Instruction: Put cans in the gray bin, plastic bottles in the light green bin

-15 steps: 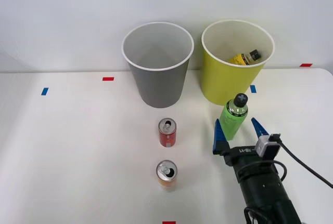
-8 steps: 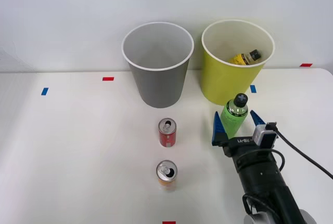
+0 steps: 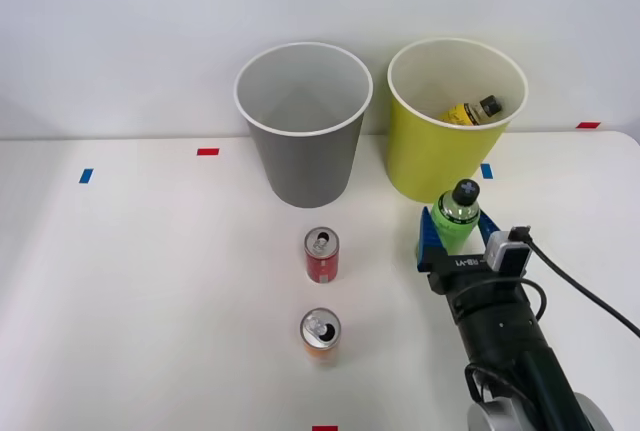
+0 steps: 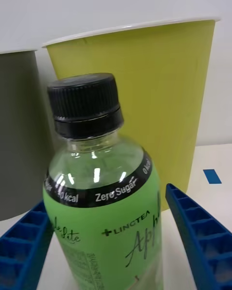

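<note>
Your right gripper (image 3: pixel 454 247) straddles the green-labelled bottle (image 3: pixel 456 219), standing right of frame centre before the light green bin (image 3: pixel 440 156); fingers (image 4: pixel 200 232) part open, not gripping. Close, lift, then drop it in.

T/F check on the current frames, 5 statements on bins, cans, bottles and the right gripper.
1. The yellow-labelled bottle lies inside the light green bin. True.
2. The red can is in the gray bin. False: it stands on the table in front of it.
3. The right gripper straddles the green-labelled bottle. True.
4. The green-labelled bottle lies on its side. False: it stands upright, cap up.
5. The orange can stands nearer the bins than the red can. False: it is farther.
</note>
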Controlling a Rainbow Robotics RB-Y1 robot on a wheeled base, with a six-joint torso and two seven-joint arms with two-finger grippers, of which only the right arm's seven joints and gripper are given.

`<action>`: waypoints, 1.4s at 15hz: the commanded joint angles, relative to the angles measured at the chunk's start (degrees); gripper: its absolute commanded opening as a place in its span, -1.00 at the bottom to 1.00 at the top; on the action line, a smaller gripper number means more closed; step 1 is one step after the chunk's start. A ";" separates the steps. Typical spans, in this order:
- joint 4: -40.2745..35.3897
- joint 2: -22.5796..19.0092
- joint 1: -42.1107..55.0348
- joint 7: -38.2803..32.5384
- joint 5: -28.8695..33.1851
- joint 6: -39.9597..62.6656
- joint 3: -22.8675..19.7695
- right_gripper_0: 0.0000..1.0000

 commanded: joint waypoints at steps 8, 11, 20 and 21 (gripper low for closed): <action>-0.40 -0.19 0.44 0.38 0.06 -2.03 0.07 -0.81; -4.44 -1.42 2.29 -0.06 -0.12 -1.94 0.59 -0.88; -21.06 -2.92 1.94 -4.54 -2.67 6.50 3.49 -0.99; -24.22 -2.30 1.23 -4.98 -3.11 10.45 3.23 -0.99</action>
